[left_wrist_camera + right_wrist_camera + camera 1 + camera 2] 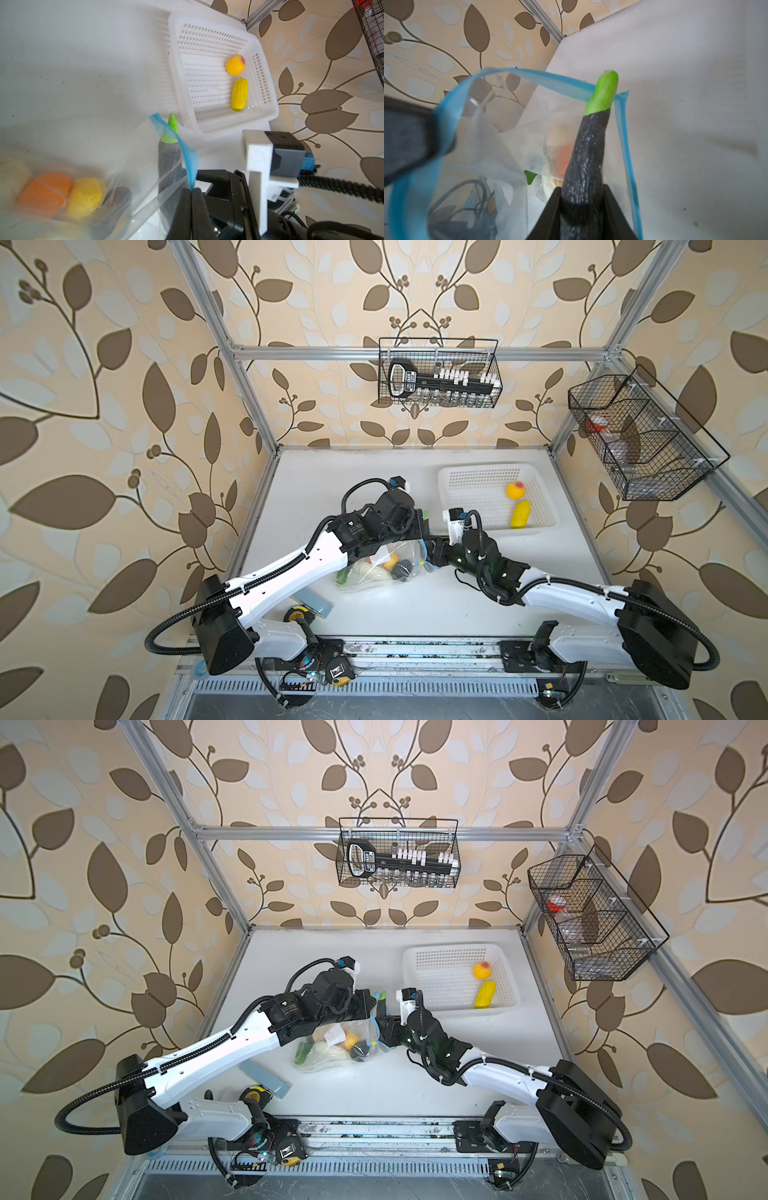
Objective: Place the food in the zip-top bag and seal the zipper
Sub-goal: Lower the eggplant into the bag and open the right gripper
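Note:
The clear zip-top bag (370, 572) (328, 1056) lies mid-table with its mouth lifted. My left gripper (191, 190) (420, 527) is shut on the blue zipper (188, 154) (554, 80) and holds that edge up. My right gripper (582, 187) (386, 1029) is shut on a dark toy eggplant (588, 149) (169, 160). The eggplant sits in the open mouth, its green stem poking past the strip. Inside the bag are an orange (45, 193), a lemon (86, 197), pale and green pieces. A peach (515, 490) and corn (520, 514) lie in the white basket (457, 477).
The white basket stands just behind the right gripper at the table's back right. A grey-blue box (318, 605) and a tape measure (296, 615) lie near the front left under the left arm. Wire baskets (440, 373) (636, 439) hang on the frame.

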You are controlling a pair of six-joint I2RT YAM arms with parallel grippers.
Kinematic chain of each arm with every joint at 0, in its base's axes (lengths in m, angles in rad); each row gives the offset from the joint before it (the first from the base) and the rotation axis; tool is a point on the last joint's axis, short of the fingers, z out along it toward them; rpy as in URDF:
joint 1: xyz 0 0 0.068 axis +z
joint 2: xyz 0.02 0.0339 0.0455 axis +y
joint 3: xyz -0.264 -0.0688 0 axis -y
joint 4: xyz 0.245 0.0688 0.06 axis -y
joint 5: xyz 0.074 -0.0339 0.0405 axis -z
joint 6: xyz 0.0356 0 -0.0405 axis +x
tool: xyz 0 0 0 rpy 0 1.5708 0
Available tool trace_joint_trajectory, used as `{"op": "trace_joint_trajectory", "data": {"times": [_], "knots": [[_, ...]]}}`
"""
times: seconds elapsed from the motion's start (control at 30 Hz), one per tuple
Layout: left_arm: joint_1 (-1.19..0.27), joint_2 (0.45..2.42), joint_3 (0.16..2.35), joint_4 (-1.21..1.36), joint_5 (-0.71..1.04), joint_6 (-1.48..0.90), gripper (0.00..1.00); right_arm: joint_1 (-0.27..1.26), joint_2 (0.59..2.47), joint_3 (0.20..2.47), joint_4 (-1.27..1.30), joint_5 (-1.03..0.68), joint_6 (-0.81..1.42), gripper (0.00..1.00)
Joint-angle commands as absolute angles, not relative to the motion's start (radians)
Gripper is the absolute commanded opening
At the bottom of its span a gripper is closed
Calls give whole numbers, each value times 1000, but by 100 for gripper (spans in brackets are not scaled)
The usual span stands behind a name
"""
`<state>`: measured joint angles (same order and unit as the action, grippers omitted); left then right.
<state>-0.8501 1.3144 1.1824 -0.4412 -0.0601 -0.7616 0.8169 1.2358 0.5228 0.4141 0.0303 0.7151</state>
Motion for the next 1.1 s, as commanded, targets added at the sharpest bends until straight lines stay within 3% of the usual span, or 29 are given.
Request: {"op": "trace_joint_trajectory", "data": {"times": [0.0,0.77,1.07], "knots": [[-851,1281,1190,-401,-72,-764,0,817,1208,498,443,31,682,28],[-851,1314,1210,-385,-55,-774,0,827,1251,500,414,-68,729,28],[-851,1315,1201,-383,-53,-774,0,813,1163,501,394,36,728,29]]}}
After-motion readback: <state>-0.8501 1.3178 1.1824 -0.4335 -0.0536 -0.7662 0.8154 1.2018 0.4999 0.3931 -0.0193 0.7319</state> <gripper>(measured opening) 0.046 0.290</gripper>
